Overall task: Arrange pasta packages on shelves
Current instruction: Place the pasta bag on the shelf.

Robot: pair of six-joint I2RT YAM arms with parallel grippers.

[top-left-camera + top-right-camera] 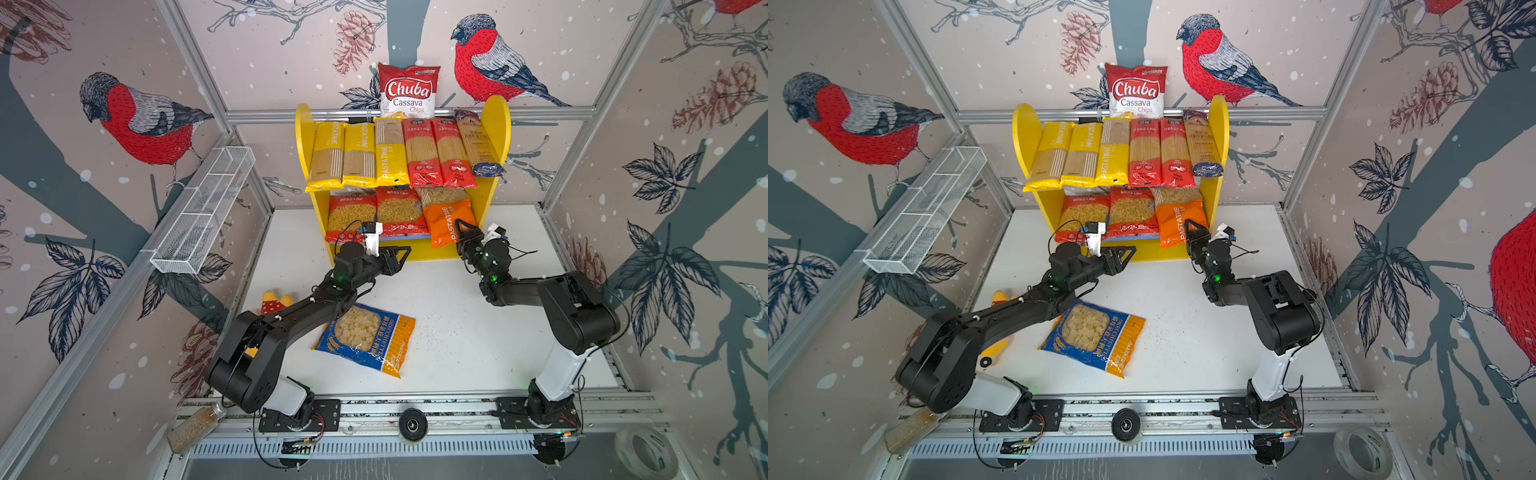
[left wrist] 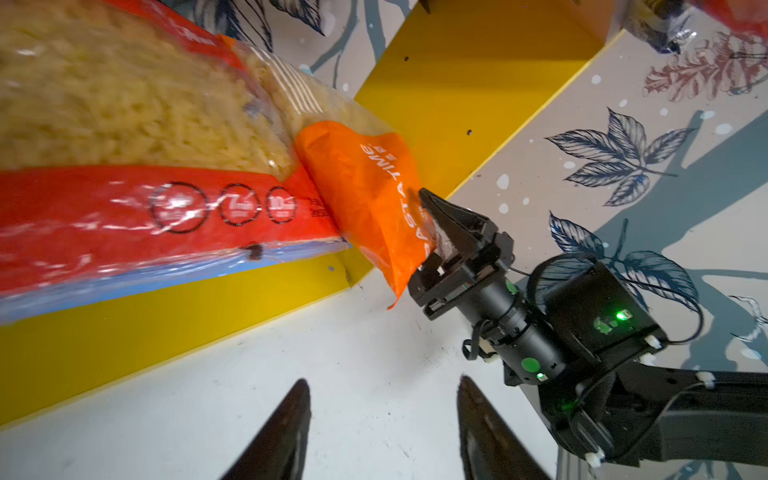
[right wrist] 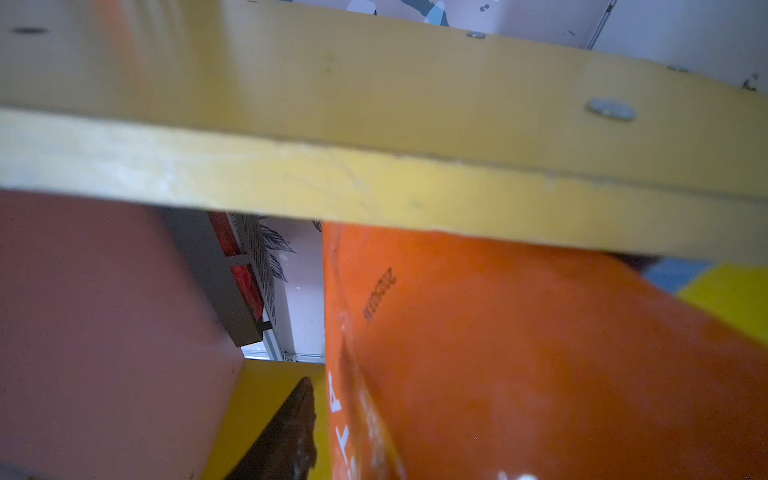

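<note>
Right tool (image 1: 460,227) open around edge of orange PASTATIME bag (image 1: 448,224) at my shelves' (image 1: 496,124) lower board; left tool (image 1: 406,250) apart, holding nothing, before shelves.

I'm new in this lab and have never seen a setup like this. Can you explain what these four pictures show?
Two robot arms stand at a white table, each ending in two fingers. Two pictures look down from overhead and are nearly alike. The other two come from cameras on the arms' wrists.

A yellow shelf holds six long pasta packs on top and two red bags below. The right fingers straddle the edge of an orange bag at the lower board's end. They are open and do not pinch it. The left fingers are open and empty, in front of the shelf.

On the table lie a blue bag of pasta and a plush toy, partly hidden by the left arm. A chips bag stands behind the shelf.
</note>
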